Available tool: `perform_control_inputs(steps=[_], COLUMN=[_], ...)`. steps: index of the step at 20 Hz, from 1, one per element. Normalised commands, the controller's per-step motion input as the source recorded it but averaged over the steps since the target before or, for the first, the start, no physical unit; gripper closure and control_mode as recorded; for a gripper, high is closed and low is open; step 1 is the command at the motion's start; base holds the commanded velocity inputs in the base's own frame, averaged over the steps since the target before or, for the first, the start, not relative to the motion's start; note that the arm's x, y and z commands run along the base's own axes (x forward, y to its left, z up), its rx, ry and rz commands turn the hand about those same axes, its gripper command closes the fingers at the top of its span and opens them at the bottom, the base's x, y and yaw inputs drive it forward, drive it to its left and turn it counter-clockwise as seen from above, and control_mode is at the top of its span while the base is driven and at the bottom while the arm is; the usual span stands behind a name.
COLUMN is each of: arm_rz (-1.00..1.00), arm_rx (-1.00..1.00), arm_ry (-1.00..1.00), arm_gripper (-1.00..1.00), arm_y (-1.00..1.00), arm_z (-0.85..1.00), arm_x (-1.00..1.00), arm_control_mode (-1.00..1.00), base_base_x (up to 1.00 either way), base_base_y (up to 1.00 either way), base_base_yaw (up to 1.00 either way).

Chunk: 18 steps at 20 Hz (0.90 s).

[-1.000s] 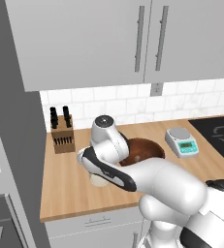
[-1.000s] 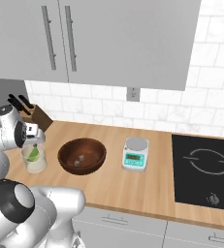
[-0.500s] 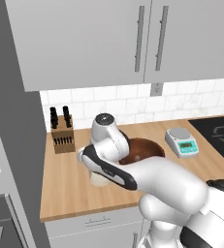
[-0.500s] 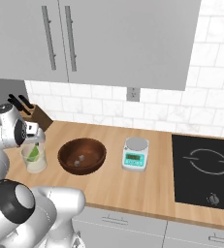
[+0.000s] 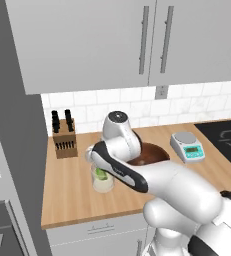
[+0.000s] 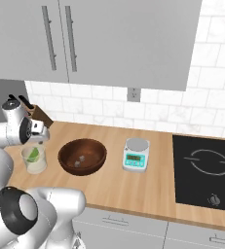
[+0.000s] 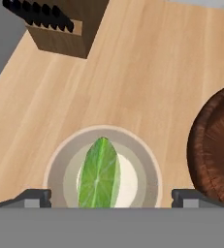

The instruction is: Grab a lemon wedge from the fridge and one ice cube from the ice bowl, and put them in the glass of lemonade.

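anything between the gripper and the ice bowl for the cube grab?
Nothing visible. The gripper is open above the glass of lemonade, lemon wedge already inside. The ice bowl sits right beside the glass, with bare counter between.

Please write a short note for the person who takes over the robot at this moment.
Gripper: open, holding nothing, right above the glass of lemonade.
Lemon wedge: already in the glass.
Ice bowl: on the counter beside the glass, two ice cubes inside.
Done: lemon wedge delivered.
Left: pick one ice cube from the bowl and drop it in the glass.
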Motion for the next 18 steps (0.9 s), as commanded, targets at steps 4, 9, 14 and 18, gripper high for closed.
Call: perform_control_inputs(steps=[4, 9, 14, 18], arm_rz=[0.00, 0.00, 0.00, 0.00], arm_rx=[0.04, 0.06, 0.05, -0.09], arm_ry=[-0.01, 0.00, -0.02, 0.08], arm_gripper=[-1.00, -1.00, -1.00, -1.00], arm_y=[-0.28, -0.35, -0.77, -0.83], arm_z=[0.00, 0.05, 0.01, 0.19], arm_x=[-0.01, 0.00, 0.00, 0.19], arm_control_mode=[-1.00, -1.00, -1.00, -1.00], base_base_x=[0.00, 0.00, 0.00, 0.00], base_base_y=[0.00, 0.00, 0.00, 0.00], base_base_yaw=[0.00, 0.00, 0.00, 0.00])
